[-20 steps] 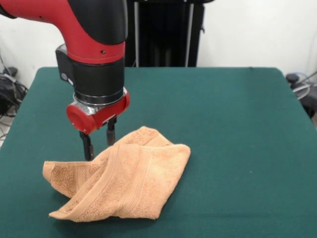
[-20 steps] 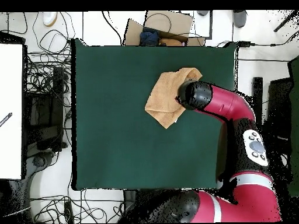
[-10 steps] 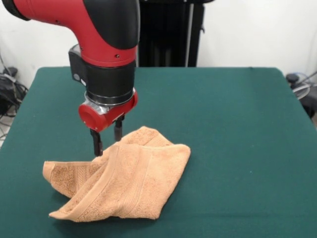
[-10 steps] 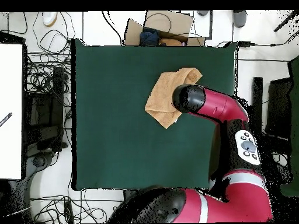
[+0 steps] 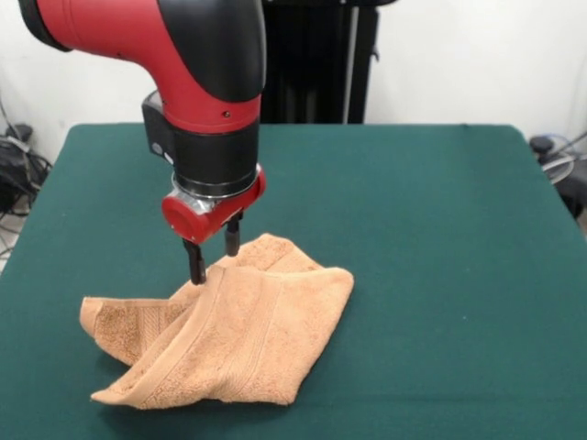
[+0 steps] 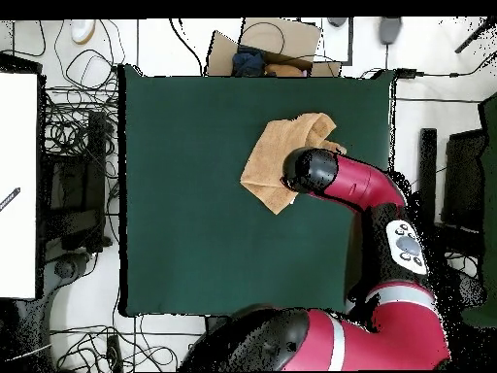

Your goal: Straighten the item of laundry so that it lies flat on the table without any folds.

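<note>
Nearest the camera, the towel (image 5: 225, 335) lies crumpled on the table (image 5: 440, 275), down at the near left of the green cloth. It is folded over itself: a broad flap with a woven band stripe slopes from the near left corner up to the right, and another layer pokes out to the left beneath it. Just beyond that, at the towel's far edge, the gripper (image 5: 213, 255) comes straight down, its two dark fingers (image 5: 194, 264) spread apart, tips right at the raised fold; whether they touch the cloth, I cannot tell. Overhead, the arm covers part of the towel (image 6: 267, 160).
</note>
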Motion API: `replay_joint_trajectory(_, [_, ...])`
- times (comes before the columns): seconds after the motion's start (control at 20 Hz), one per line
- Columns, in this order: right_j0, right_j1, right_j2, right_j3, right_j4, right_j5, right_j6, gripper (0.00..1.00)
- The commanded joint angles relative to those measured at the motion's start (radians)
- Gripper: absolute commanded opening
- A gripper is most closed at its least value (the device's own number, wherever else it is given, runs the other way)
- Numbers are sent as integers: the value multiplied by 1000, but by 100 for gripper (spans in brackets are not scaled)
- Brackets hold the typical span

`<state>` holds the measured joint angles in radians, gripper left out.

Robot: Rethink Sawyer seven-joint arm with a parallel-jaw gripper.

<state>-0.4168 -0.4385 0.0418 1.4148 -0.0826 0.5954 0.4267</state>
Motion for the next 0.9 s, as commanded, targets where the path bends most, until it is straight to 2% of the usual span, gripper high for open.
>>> replay_joint_trajectory(0.05, [38,56,-28,113,24,-74,374,100])
replay_joint_trajectory(0.25, [44,65,-38,118,12,-107,377,100])
replay_joint_trajectory(0.5, [54,76,-61,125,-12,-205,375,100])
replay_joint_trajectory(0.8, [82,83,-92,117,26,-221,380,100])
replay_joint_trajectory(0.9, [57,69,-57,138,56,-223,375,100])
